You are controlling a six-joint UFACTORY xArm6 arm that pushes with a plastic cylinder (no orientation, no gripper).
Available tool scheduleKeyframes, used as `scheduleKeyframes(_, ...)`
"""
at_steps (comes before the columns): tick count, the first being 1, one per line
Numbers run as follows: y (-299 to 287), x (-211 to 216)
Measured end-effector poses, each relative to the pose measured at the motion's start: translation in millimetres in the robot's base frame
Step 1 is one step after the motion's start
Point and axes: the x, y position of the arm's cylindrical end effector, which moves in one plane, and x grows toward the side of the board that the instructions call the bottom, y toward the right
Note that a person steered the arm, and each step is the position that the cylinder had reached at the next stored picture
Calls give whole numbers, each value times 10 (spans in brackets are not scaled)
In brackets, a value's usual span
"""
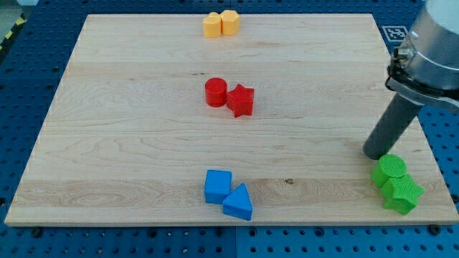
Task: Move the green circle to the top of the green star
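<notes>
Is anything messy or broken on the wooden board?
Nothing looks broken or spilled. The blocks sit in neat pairs: yellow, red, blue. The green circle touches the green star near the board's lower right edge, with my tip just beside the circle.

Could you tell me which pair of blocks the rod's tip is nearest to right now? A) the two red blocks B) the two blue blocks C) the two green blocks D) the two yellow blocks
C: my tip stands just above-left of the green circle, which touches the green star.
</notes>
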Motion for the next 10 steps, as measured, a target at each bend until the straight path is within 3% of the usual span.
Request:
scheduleKeyframes(2,-516,241)
scheduleKeyframes(3,-307,725)
scheduleKeyframes(4,12,912)
scheduleKeyframes(10,374,666)
